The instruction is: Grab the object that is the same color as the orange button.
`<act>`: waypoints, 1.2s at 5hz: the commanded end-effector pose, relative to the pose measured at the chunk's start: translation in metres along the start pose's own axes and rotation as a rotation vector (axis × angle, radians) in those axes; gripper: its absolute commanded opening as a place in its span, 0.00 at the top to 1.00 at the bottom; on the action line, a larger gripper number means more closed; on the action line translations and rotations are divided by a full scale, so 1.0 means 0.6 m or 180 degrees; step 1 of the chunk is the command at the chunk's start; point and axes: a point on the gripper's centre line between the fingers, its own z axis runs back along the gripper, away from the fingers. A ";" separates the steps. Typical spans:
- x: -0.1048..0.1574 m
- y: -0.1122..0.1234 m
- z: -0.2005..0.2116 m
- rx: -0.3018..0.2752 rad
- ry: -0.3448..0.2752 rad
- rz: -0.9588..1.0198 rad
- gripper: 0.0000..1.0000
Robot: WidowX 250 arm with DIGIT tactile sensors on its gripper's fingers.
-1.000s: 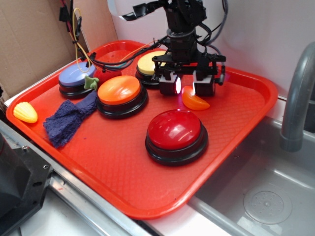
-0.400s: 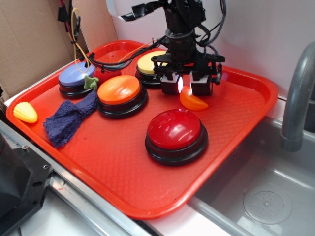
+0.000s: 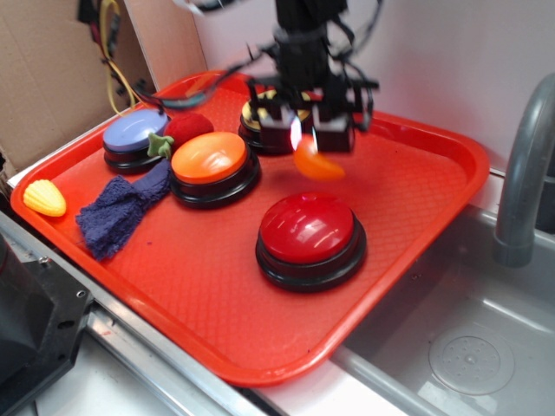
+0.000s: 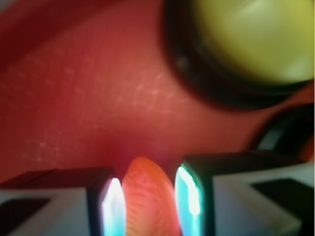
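Note:
The object, a small glossy orange crescent toy (image 3: 316, 164), hangs pinched between the jaws of my gripper (image 3: 305, 135), lifted clear of the red tray (image 3: 217, 295). In the wrist view the orange toy (image 4: 147, 201) sits tightly between the two lit fingertips, with my gripper (image 4: 146, 202) shut on it. The orange button (image 3: 211, 161), with a domed orange top and black base, stands to the left of the gripper. The yellow button (image 3: 260, 117) is partly hidden behind the gripper and also shows in the wrist view (image 4: 251, 39).
A red button (image 3: 310, 234) stands in front of the gripper. A blue-topped button (image 3: 133, 139), a red strawberry toy (image 3: 186, 128), a blue cloth (image 3: 121, 208) and a small yellow ridged toy (image 3: 43, 198) lie at the left. A sink (image 3: 468, 347) and faucet (image 3: 520, 182) are on the right.
The jaws closed on the orange toy and lifted it off the tray, moving up and slightly left.

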 end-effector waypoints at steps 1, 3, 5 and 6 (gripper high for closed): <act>0.007 0.049 0.118 -0.0175 -0.0026 -0.0173 1.00; -0.033 0.119 0.155 -0.0102 0.0009 -0.0572 1.00; -0.066 0.184 0.162 -0.0123 0.0093 -0.0981 1.00; -0.069 0.197 0.168 -0.0067 0.0109 -0.1121 1.00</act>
